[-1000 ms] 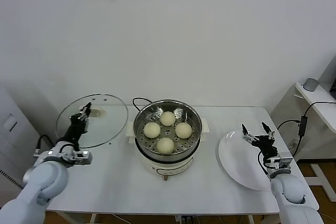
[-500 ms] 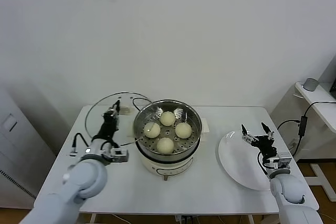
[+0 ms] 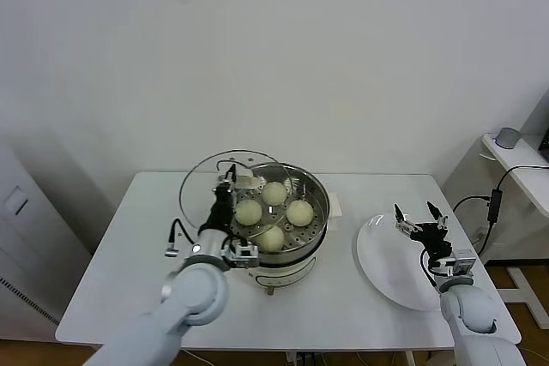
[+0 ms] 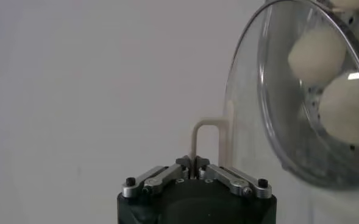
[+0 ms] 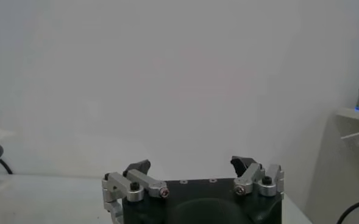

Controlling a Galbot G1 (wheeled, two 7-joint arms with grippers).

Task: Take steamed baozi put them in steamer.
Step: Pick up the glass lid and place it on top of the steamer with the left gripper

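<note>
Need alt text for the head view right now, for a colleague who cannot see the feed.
The left gripper, shut on the handle of a round glass lid, holds the lid tilted over the left rim of the steamer, where four steamed baozi sit on the perforated tray. To the right, the right gripper hangs open over an empty white plate on the white table.

A white table fills the lower half of the frame. At its centre stands the steamer on its white base. A flat white plate lies at the lower right, within the table's edge.
</note>
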